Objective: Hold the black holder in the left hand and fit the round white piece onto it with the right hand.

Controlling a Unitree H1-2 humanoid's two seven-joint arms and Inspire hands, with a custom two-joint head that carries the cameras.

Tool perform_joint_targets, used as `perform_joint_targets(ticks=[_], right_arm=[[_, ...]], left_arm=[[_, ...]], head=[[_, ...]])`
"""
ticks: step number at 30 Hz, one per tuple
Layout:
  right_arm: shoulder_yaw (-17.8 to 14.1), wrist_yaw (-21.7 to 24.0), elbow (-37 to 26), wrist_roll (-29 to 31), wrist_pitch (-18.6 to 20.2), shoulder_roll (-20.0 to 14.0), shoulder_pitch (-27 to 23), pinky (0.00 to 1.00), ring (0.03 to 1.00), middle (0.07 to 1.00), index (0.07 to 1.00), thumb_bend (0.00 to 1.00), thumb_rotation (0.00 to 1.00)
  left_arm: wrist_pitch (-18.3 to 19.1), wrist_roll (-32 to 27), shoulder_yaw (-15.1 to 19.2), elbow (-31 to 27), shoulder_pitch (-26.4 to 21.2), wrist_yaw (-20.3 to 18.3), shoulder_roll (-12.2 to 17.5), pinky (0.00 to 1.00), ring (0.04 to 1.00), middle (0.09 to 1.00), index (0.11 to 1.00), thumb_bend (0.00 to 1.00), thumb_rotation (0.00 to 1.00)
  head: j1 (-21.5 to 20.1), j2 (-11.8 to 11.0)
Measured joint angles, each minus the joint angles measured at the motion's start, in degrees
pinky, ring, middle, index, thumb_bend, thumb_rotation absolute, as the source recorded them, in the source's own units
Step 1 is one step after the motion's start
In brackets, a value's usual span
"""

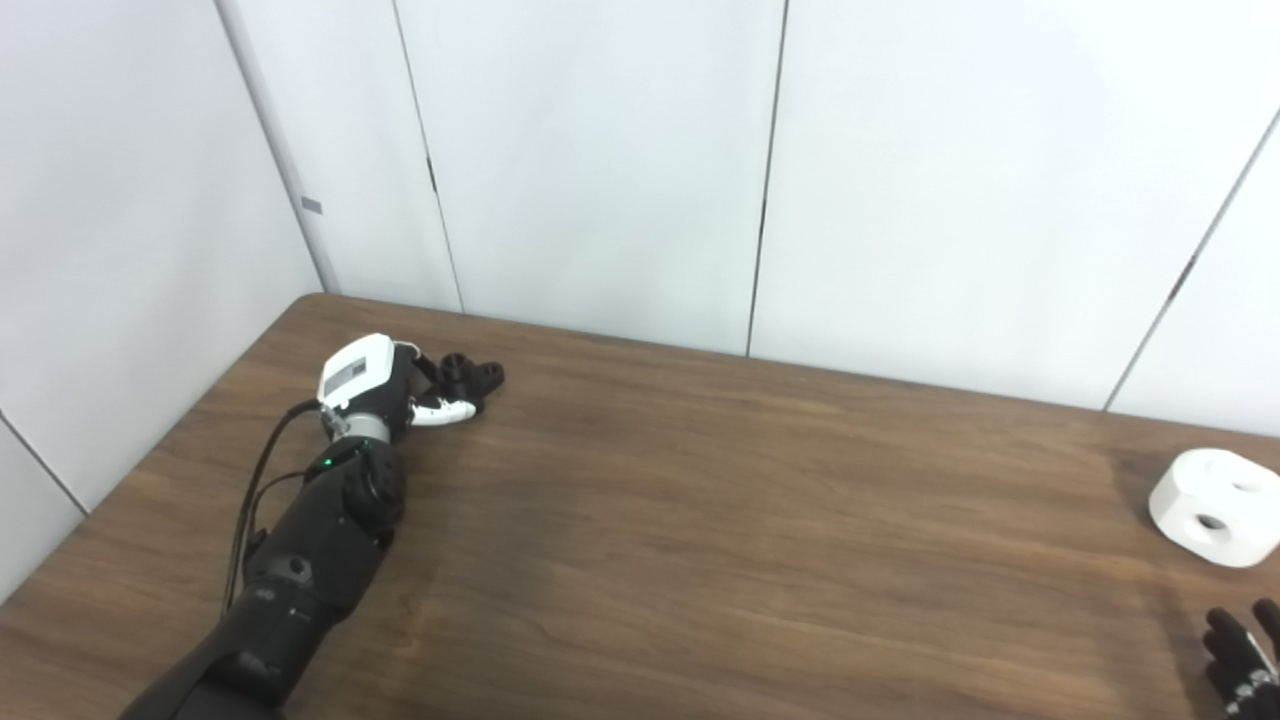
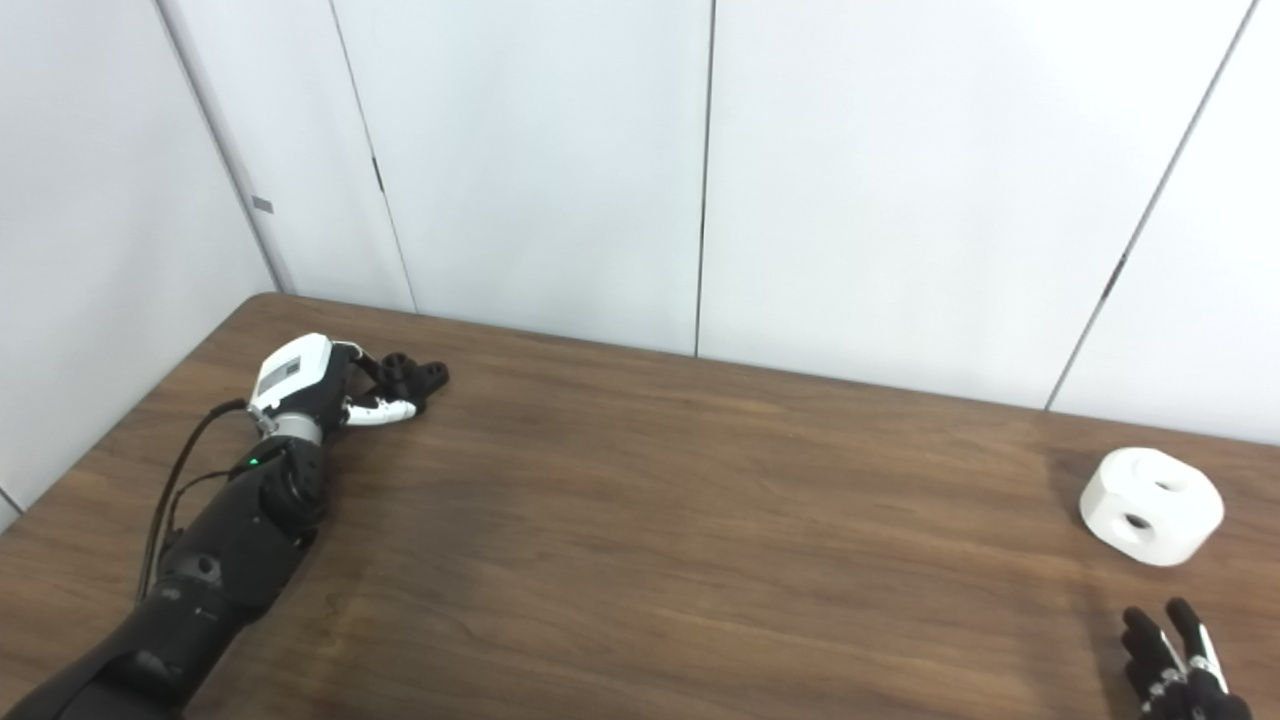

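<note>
Left eye view: nearest, the right hand (image 1: 1245,655) shows only dark fingertips, spread, touching nothing, near the round white plastic piece (image 1: 1215,507) on the brown wooden bench (image 1: 700,540). It must reach next.

Right eye view: the left hand (image 2: 330,385) curls its fingers (image 2: 385,409) around the small black holder (image 2: 415,376); grasping seems underway.

At the far left of the wooden table (image 2: 640,520), the left hand (image 2: 320,385) has its fingers around the black holder (image 2: 415,378). At the right lies the round white piece (image 2: 1150,505); just nearer, the right hand's fingertips (image 2: 1175,665) are spread apart, touching nothing.
</note>
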Motion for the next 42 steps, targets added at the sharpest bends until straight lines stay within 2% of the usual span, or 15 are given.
perform_joint_targets(ticks=[11, 23, 24, 25, 27, 33, 42], right_arm=[[-0.01, 0.0, -0.42, 0.46, 0.18, -0.01, 0.44, 1.0, 0.956, 0.926, 1.0, 0.66, 0.97], [-0.02, 0.0, -0.56, 0.77, 0.19, -0.02, 0.62, 1.0, 0.948, 0.924, 0.993, 0.66, 0.96], [-0.02, 0.0, -0.56, 0.82, 0.19, -0.02, 0.63, 1.0, 0.948, 0.925, 0.993, 0.67, 0.95], [-0.03, 0.01, -0.56, 0.87, 0.19, -0.02, 0.64, 1.0, 0.947, 0.924, 0.993, 0.67, 0.95], [-0.04, 0.01, -0.58, 1.0, 0.19, -0.02, 0.67, 1.0, 0.946, 0.924, 0.989, 0.65, 0.95], [-0.02, 0.0, -0.82, 1.25, 0.24, 0.0, 0.86, 1.0, 0.948, 0.925, 0.986, 0.65, 0.94], [0.09, -0.17, -1.15, 1.27, 0.53, 0.13, 1.02, 1.0, 0.943, 0.92, 0.979, 0.65, 0.93]], left_arm=[[-0.19, -0.16, -0.81, 0.69, -0.11, 1.05, 0.03, 0.96, 0.902, 0.833, 0.623, 0.87, 0.24], [-0.77, -0.16, -1.87, 1.33, -0.17, 1.53, 0.61, 0.95, 0.896, 0.821, 0.572, 0.84, 0.18], [-0.76, -0.16, -1.97, 1.33, -0.17, 1.52, 0.65, 0.95, 0.899, 0.822, 0.533, 0.68, 0.13], [-0.76, -0.16, -2.11, 1.33, -0.17, 1.52, 0.73, 0.96, 0.898, 0.82, 0.512, 0.61, 0.1], [-0.91, -0.12, -2.32, 1.33, -0.17, 1.82, 0.86, 0.96, 0.894, 0.806, 0.49, 0.54, 0.06], [-2.23, -0.15, -2.5, 1.83, -0.12, 3.72, 0.89, 0.95, 0.867, 0.771, 0.484, 0.52, 0.05], [-3.79, -0.91, -1.99, 2.43, 0.12, 4.11, 0.88, 0.93, 0.866, 0.762, 0.483, 0.52, 0.05]], head=[[-0.09, 0.26], [-0.26, 0.62], [-0.26, 0.62], [-0.35, 0.62], [-0.44, 0.7], [-0.44, 0.7], [-0.97, 0.88]])
